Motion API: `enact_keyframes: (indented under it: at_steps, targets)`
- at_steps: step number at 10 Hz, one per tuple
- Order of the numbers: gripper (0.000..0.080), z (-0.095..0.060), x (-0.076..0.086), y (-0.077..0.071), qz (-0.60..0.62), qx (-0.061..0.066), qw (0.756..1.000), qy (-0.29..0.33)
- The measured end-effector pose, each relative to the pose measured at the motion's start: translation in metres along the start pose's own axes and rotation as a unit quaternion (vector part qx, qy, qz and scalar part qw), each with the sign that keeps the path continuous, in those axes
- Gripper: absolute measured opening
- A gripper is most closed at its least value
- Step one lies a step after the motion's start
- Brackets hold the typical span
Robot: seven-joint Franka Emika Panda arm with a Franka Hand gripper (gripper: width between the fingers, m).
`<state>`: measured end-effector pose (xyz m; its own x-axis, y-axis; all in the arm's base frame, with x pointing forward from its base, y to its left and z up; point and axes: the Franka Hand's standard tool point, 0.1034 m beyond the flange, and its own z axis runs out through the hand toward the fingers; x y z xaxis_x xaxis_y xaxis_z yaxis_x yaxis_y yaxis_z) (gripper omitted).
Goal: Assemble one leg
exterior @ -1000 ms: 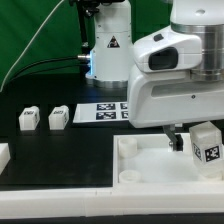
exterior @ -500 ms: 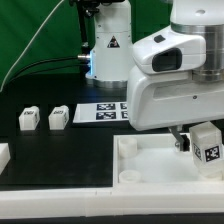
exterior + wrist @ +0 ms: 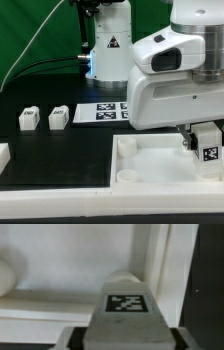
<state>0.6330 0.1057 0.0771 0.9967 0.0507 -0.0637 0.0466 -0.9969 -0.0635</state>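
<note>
Leg point(image 3: 209, 152) is gripped firmly by the gripper point(image 3: 203, 138), low over the panel point(image 3: 150, 172), near the table's front edge at the exterior view's right.
Misalignment is judged the main risk: if the leg is lowered off-square, its end could be caught on the panel's raised rim or jammed at the corner, and hard pressing could make it slip between the jaws. The arm is bent over the panel with the wrist pointed down.

The arm point(image 3: 170, 80) is blocking part of the marker board point(image 3: 103, 112), the panel point(image 3: 150, 165) is running out of shot along the worktop's near edge, and the leg point(image 3: 207, 143) is covering the fingertips of the gripper point(image 3: 198, 140).
</note>
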Motion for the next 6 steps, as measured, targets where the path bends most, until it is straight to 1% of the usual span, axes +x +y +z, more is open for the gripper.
enact_keyframes:
  at_steps: [1,3,5,6]
  targets:
    - [0.0292,0.0000,0.0000,-0.0001,0.007,0.000,1.000,0.000]
    - [0.0292,0.0005,-0.0004,-0.0010,0.117,0.002,0.993,-0.001]
    - [0.0292,0.0009,-0.0008,-0.0026,0.210,0.002,0.978,-0.001]
    - [0.0292,0.0013,-0.0014,-0.0036,0.278,0.002,0.960,-0.002]
